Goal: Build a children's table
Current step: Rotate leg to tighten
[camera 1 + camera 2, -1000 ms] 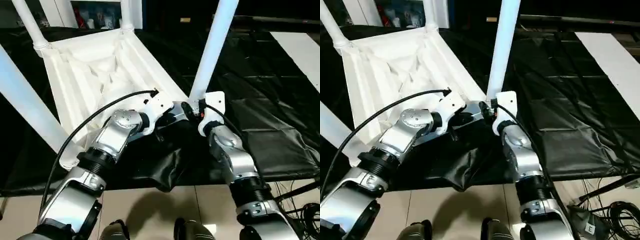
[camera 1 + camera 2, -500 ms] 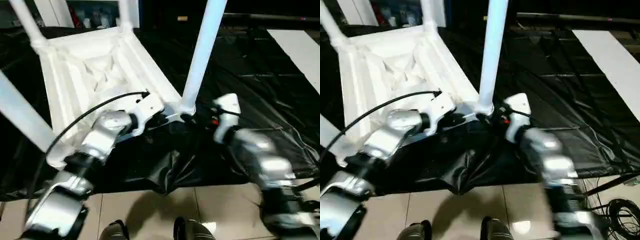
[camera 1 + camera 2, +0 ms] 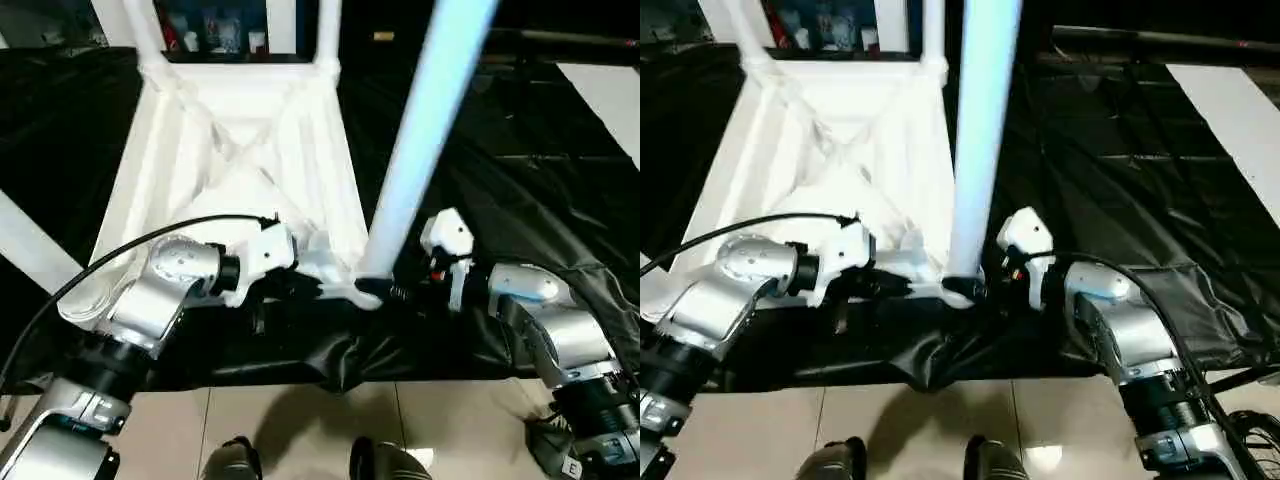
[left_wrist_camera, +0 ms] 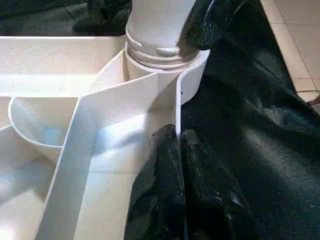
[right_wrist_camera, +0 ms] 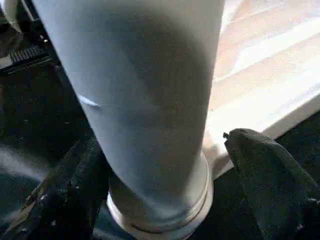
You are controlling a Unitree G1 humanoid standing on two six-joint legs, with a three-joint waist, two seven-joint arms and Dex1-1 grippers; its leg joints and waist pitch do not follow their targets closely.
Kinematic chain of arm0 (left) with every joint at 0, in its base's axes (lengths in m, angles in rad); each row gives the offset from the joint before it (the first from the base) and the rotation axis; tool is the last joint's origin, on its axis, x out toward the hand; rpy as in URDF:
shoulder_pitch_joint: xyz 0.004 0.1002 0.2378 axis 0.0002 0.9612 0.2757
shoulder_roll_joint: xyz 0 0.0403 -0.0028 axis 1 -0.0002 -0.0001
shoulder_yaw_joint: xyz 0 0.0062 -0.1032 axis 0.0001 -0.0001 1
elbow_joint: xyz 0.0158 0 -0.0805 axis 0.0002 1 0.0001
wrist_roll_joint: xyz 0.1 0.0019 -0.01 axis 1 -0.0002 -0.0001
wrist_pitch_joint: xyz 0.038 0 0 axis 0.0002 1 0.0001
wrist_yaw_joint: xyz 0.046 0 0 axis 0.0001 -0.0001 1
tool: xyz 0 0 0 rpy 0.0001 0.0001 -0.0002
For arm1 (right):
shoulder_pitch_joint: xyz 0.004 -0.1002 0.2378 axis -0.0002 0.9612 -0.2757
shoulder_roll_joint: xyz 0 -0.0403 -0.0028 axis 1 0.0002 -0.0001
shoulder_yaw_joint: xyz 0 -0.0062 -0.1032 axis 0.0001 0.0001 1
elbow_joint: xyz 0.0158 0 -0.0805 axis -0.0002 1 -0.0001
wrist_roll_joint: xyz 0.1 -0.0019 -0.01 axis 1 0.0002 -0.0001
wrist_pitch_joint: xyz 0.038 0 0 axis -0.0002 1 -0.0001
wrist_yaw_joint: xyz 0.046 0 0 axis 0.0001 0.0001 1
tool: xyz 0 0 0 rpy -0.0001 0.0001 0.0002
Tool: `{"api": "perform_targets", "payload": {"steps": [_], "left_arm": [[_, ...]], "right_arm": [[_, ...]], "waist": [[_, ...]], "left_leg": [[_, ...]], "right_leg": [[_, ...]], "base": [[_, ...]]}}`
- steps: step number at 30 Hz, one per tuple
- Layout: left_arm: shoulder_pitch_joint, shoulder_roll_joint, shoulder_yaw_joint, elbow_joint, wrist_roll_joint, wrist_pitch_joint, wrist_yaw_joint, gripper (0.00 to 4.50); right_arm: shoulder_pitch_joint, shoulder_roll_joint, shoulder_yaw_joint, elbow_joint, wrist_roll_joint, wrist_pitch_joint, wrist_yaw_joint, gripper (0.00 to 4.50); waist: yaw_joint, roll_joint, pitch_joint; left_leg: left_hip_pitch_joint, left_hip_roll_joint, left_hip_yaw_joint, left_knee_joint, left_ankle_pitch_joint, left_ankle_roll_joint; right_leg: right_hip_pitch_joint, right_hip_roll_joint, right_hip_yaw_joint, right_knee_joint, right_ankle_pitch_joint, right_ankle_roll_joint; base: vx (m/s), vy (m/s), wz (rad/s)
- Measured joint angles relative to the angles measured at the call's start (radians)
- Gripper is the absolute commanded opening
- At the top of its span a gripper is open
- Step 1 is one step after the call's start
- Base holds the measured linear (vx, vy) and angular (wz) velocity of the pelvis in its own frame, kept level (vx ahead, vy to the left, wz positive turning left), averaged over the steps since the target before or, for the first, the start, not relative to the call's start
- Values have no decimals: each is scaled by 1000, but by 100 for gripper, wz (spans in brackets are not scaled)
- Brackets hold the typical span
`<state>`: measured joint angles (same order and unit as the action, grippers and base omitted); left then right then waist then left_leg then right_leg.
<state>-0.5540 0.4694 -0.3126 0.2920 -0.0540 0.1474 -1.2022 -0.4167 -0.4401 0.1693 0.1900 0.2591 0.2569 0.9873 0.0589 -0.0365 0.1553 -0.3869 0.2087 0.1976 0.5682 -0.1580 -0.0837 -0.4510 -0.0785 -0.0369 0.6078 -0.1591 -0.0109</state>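
- Lying upside down on black sheeting, the children's table shows its ribbed underside, legs pointing up.
- Left gripper has its fingers pressed together at the rim beside the near corner socket.
- Right gripper stands wide, one finger on each side of the near leg at its base.

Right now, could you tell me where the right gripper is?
In the head views, the right gripper sits right of centre, its black fingers open around the base of the tall white plastic leg.
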Motion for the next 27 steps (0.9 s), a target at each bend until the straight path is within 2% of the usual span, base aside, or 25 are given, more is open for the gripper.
{"api": "perform_targets", "payload": {"steps": [13, 23, 27], "left_arm": [[1, 5, 4, -1, 0, 3, -4, 0], [1, 2, 6, -1, 1, 4, -1, 0], [-12, -21, 17, 31, 14, 5, 46, 0]], "right_arm": [[0, -6, 30, 9, -23, -11, 27, 276], [0, -1, 29, 14, -25, -16, 23, 260], [18, 55, 4, 15, -40, -7, -77, 260]], "waist": [[-1, 0, 0], [-1, 0, 0], [-6, -2, -1]], "left_leg": [[0, 0, 0, 2, 0, 0], [0, 0, 0, 2, 1, 1], [2, 0, 0, 4, 0, 0]], "right_leg": [[0, 0, 0, 2, 0, 0], [0, 0, 0, 2, 0, 0], [1, 0, 0, 4, 1, 0]], "base": [[0, 0, 0], [0, 0, 0], [0, 0, 0]]}}
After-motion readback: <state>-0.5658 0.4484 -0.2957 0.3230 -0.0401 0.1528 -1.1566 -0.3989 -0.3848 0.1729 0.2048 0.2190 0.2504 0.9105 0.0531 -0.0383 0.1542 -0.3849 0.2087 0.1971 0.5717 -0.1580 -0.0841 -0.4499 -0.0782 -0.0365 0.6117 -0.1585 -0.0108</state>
